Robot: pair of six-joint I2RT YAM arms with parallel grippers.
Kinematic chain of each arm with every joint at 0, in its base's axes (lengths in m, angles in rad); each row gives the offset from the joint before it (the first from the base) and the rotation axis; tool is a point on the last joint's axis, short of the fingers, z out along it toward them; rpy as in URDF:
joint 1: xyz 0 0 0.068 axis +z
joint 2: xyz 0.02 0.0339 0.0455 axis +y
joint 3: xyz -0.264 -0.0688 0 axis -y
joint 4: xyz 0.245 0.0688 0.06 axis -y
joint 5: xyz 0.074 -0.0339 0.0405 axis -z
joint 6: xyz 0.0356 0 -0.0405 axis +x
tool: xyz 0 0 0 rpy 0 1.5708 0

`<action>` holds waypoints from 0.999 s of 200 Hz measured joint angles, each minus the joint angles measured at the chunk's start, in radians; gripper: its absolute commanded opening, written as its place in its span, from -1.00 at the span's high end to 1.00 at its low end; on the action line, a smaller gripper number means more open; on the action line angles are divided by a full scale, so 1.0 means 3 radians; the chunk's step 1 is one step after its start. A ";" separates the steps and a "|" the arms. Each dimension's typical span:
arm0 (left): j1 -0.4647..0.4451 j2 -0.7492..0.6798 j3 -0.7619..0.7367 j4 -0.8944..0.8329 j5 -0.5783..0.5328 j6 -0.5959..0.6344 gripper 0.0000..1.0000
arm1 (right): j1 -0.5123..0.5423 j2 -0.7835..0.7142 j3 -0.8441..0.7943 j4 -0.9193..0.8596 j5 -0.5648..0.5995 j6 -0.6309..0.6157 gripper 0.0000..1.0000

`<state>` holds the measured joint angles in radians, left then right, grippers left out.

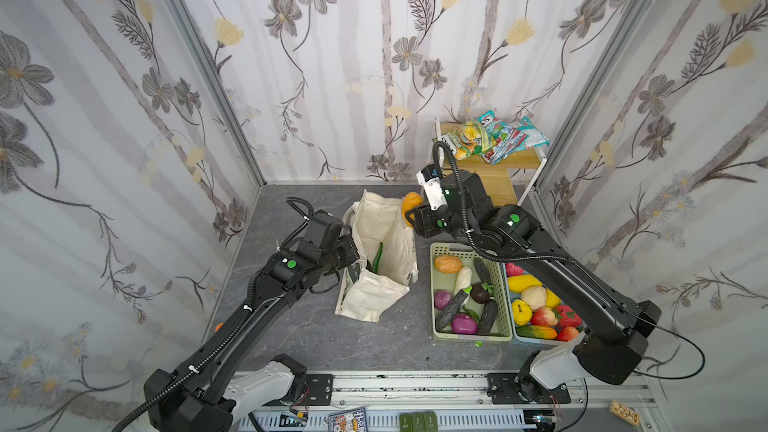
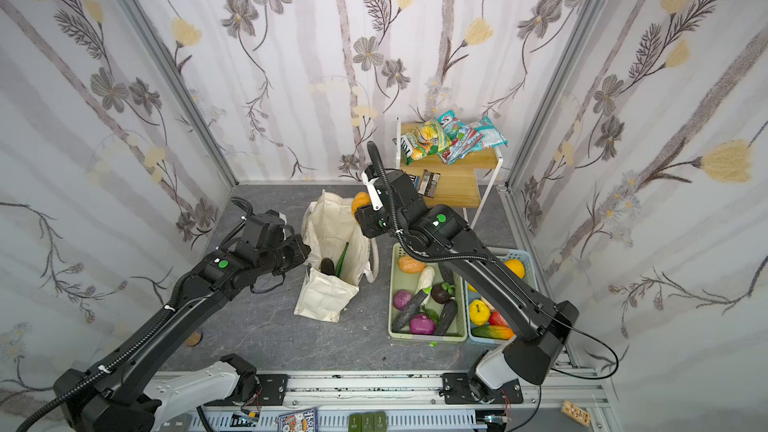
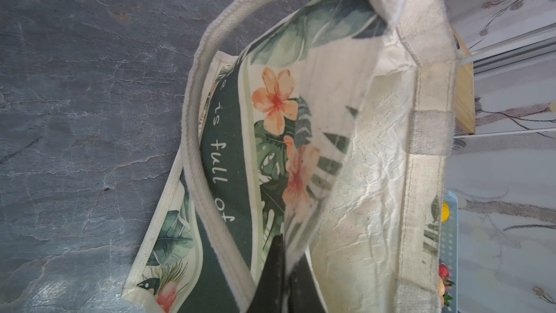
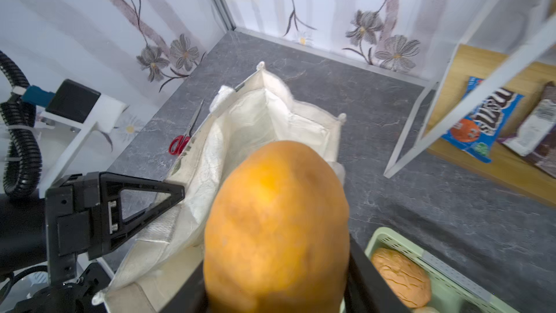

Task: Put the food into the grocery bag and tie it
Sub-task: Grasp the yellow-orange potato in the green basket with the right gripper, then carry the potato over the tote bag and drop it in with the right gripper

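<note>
The grocery bag (image 1: 386,243) stands upright near the middle of the grey table (image 1: 311,334), its mouth gaping. Its near panel is folded down and out toward 6 o'clock. Inside lie a long green stalk (image 1: 378,257) and, in a top view, a dark avocado (image 2: 327,266) just beside it. The printed side, dark green with white lettering, leaves and orange flowers, faces 9 o'clock, and one cream strap (image 3: 204,146) loops across it in the left wrist view.

At 9 o'clock of the mouth the left gripper (image 1: 355,255) is clamped on the bag's rim. The left wrist view shows its dark fingers (image 3: 270,272) pinched together with the cloth between them.

At about 1 o'clock of the mouth the right gripper (image 1: 409,216) holds an orange-tan potato (image 1: 411,201) between half-spread jaws, raised above the bag's far corner. Whether it touches the cloth cannot be told.

At 3 to 4 o'clock of the bag, apart from it, sits a pale green basket (image 1: 471,337) with two purple onions (image 1: 464,323) among other toy vegetables. A blue basket (image 1: 536,342) of toy fruit touches its 3 o'clock side.

At 1 o'clock, against the back wall, a wooden shelf (image 1: 523,157) carries a yellow-green snack packet (image 1: 467,141) overlapped by teal-red packets (image 1: 511,139). Candy bars (image 2: 428,182) lie on a lower board. Red-handled scissors (image 4: 180,143) lie on the table just beside the bag — seen only by the right wrist camera.
</note>
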<state>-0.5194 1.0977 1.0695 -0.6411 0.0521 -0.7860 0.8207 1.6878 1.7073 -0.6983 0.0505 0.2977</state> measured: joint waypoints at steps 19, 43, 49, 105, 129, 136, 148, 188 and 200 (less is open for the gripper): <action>0.0000 -0.0018 0.0005 -0.0018 -0.0011 0.0001 1.00 | 0.0154 0.0175 0.0006 0.0043 -0.0031 0.0052 -0.09; -0.0001 -0.0046 0.0005 -0.0037 -0.0020 0.0001 1.00 | 0.0290 0.0389 0.0005 0.0178 -0.0205 0.0107 -0.09; -0.0001 -0.0050 0.0005 -0.0041 -0.0022 0.0001 1.00 | 0.0308 0.0441 0.0005 0.0202 -0.0251 0.0116 -0.09; -0.0001 -0.0075 0.0005 -0.0064 -0.0036 0.0001 1.00 | 0.0352 0.0841 -0.0254 0.0539 -0.0498 0.0291 -0.09; -0.0001 -0.0088 0.0005 -0.0071 -0.0071 0.0001 1.00 | 0.0350 0.0951 -0.0369 0.0622 -0.0523 0.0315 -0.12; -0.0001 -0.0088 0.0005 -0.0074 -0.0071 0.0001 1.00 | 0.0350 0.0983 -0.0408 0.0649 -0.0526 0.0318 -0.13; -0.0001 -0.0088 0.0005 -0.0074 -0.0071 0.0001 1.00 | 0.0347 0.1033 -0.0472 0.0703 -0.0534 0.0342 -0.17; -0.0004 -0.0088 0.0004 -0.0075 -0.0071 0.0000 1.00 | 0.0336 0.1139 -0.0568 0.0767 -0.0580 0.0376 -0.35; -0.0004 -0.0092 0.0000 -0.0075 -0.0072 0.0000 1.00 | 0.0333 0.1133 -0.0580 0.0790 -0.0580 0.0380 -0.42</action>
<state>-0.5205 1.0702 1.0695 -0.6636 0.0303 -0.7860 0.9207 2.0277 1.5333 -0.4614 -0.1234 0.4118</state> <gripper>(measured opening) 0.054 0.686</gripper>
